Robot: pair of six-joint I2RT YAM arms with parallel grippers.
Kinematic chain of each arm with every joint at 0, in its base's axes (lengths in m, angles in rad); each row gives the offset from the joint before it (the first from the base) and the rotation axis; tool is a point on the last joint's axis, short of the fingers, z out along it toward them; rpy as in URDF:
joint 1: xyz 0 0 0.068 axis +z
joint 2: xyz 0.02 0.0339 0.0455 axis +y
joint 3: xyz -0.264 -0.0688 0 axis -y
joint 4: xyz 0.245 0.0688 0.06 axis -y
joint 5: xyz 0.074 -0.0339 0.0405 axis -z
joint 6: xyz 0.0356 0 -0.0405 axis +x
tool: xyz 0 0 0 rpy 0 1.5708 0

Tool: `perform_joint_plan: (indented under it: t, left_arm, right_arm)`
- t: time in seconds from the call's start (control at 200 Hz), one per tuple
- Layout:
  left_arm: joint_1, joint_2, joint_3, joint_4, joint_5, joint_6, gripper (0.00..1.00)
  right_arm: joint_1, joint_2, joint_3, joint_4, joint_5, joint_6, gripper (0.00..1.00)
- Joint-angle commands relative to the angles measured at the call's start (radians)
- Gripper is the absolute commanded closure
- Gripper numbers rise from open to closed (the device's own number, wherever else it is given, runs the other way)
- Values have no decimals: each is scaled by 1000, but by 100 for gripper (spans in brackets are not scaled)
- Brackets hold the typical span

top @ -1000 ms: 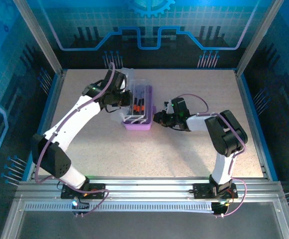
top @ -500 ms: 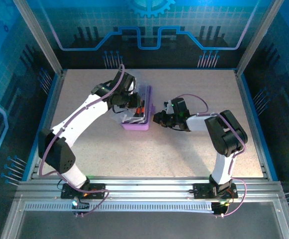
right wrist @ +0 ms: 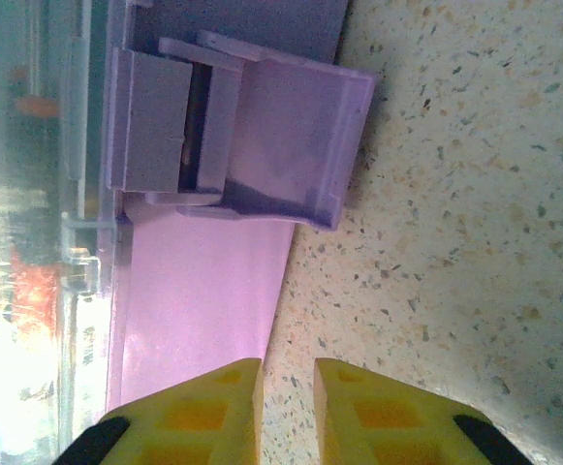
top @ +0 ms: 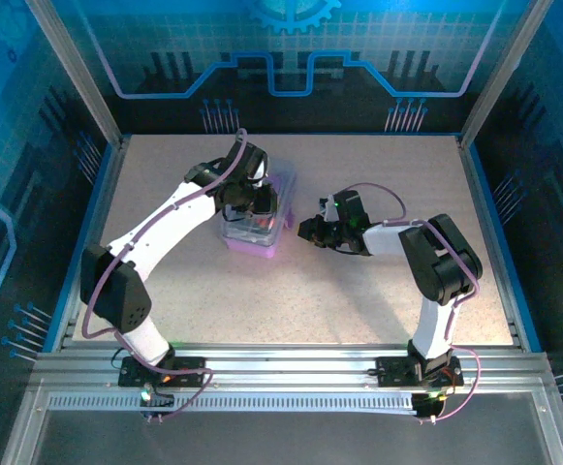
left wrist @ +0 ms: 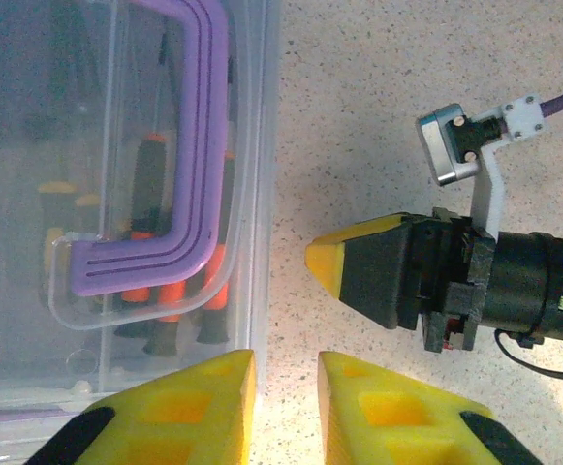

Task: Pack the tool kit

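Left wrist view: screwdrivers (left wrist: 165, 291) lie inside the case (left wrist: 116, 194) under its lowered lid; latching likely remains. Both hands (left wrist: 286, 407) (right wrist: 289, 412) nearly together, empty.

My overhead looks down from behind the arm bases.
Both wrist cameras sit close, sharing the purple case (left wrist: 145, 242); the right's is somewhat blurred.

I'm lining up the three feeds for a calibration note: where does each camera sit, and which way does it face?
Top external: fixed above and behind the bases, looking down on the table, both arms and the purple tool case.
Left wrist: looks down past the left gripper at the case's clear lid, purple handle and screwdrivers; the right gripper shows too.
Right wrist: looks past its own fingers at the case's latch.
All share the case.
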Motion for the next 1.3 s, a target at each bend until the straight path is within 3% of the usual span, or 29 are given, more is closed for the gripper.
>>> perform_joint_plan:
  t: [0.0,0.125,0.23,0.295,0.47,0.635,0.845,1.291]
  left_arm:
    - [-9,-3,17,-13,29,-13,73]
    - [-6,0,46,-42,-30,24,56]
    - [18,36,126,-133,-85,70,51]
    - [42,66,187,-192,-121,102,40]
    - [144,182,325,-291,-148,173,19]
    - [172,304,416,-326,-175,207,4]
    - [180,372,407,-292,-74,221,1]
    - [208,363,240,-238,-112,178,10]
  right_arm:
    - [-18,-26,-42,-13,-19,-21,77]
    - [-32,-54,-62,-23,-19,-32,77]
    - [-43,-87,-77,-51,-19,-54,76]
    - [-49,-112,-83,-87,-17,-74,73]
    - [-55,-179,-83,-171,3,-144,60]
    - [-55,-238,-91,-218,22,-190,47]
    - [-56,-279,-97,-265,25,-229,43]
    - [-65,-281,-96,-272,19,-229,42]
